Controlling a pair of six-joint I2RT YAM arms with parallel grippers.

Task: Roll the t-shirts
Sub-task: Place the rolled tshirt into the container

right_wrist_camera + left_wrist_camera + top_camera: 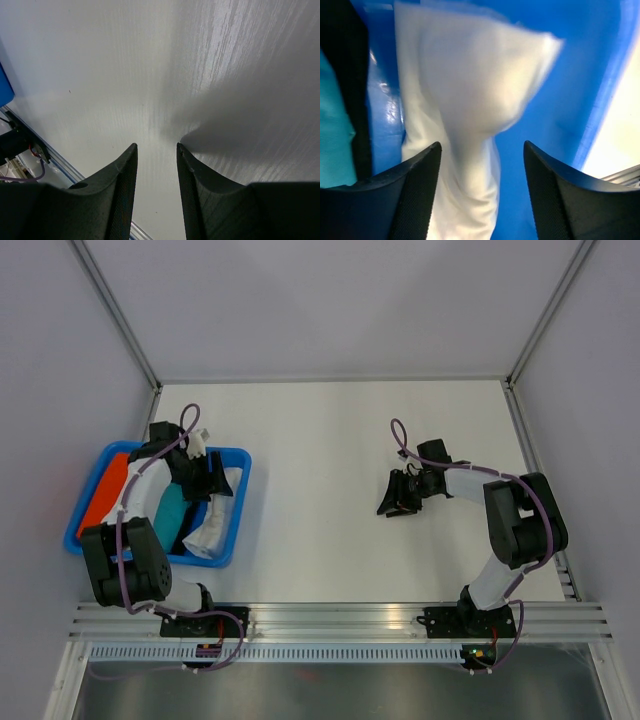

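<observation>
A rolled white t-shirt (470,100) lies in the blue tray (555,100), along its right side (218,525). A teal t-shirt (170,510) and an orange t-shirt (105,495) lie further left in the tray (240,456). My left gripper (481,145) hangs open just above the white roll, its fingers apart on either side of the cloth and not closed on it. From above, the left gripper (205,472) is over the tray's right side. My right gripper (156,146) is open over bare table, with nothing between its fingers, right of centre (397,502).
A dark strip (357,100) lies between the teal cloth (332,135) and the white roll. The tray's right rim (605,100) borders the white table (620,135). Aluminium rails (340,620) run along the near edge, and grey walls enclose the table.
</observation>
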